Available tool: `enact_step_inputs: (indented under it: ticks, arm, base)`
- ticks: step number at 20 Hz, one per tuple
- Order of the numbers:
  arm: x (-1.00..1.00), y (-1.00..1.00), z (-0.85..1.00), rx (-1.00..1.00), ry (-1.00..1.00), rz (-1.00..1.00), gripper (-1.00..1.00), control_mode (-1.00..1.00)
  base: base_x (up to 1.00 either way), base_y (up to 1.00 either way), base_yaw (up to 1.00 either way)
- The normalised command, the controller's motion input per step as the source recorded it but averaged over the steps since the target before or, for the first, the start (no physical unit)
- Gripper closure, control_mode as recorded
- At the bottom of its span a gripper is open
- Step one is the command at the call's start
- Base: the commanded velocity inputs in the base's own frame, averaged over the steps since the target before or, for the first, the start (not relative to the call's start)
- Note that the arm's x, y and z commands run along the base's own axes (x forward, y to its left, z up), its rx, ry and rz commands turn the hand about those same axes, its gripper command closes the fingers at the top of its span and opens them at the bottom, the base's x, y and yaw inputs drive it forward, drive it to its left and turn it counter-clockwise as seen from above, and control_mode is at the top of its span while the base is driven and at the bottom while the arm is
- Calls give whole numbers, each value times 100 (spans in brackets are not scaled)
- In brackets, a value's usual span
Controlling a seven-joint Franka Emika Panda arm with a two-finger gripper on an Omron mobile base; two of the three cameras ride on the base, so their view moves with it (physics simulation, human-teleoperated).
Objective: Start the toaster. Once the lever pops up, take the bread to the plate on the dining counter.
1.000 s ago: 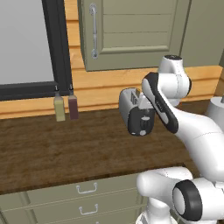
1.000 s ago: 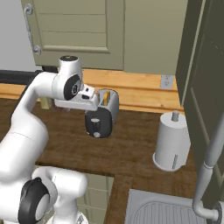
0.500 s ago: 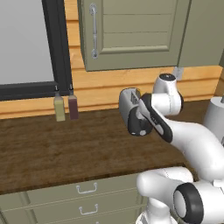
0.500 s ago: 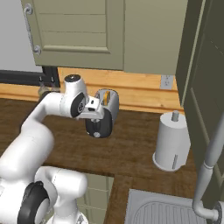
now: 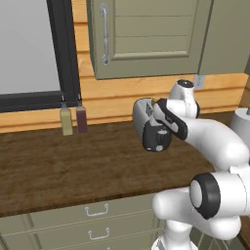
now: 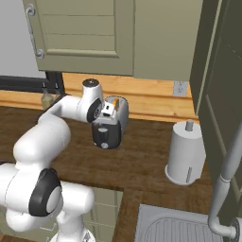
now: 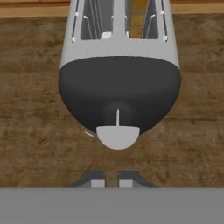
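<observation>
Toaster [image 7: 119, 83] stands directly ahead of the gripper [image 7: 111, 180], black end panel facing it, grey lever tab just beyond the fingertips. Jaws are nearly closed, tips almost meeting, holding nothing. Bread [image 7: 139, 13] sits in one top slot. No legible markings. Toaster rests on a dark wood-grain counter [image 5: 58, 166] near the wooden wall, below green cabinets [image 6: 94, 33].

No readable text, labels or signs.
</observation>
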Motion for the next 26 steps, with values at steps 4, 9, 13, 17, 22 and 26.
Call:
enact_step_inputs:
  ticks: [4,9,13,17,22,26]
  arm:
    - [18,0,-27,10,-1,0,100,-100]
    - [33,0,-26,4,-2,0,100,-100]
    - [30,0,-14,2,-1,0,100,-100]
    - [21,0,-13,0,0,0,100,-100]
    - [1,0,-11,0,0,0,100,-100]
    - [0,0,-14,0,0,0,100,-100]
  base:
    - [0,0,0]
    - [0,0,0]
    - [0,0,0]
    - [0,0,0]
    - [0,0,0]
    - [0,0,0]
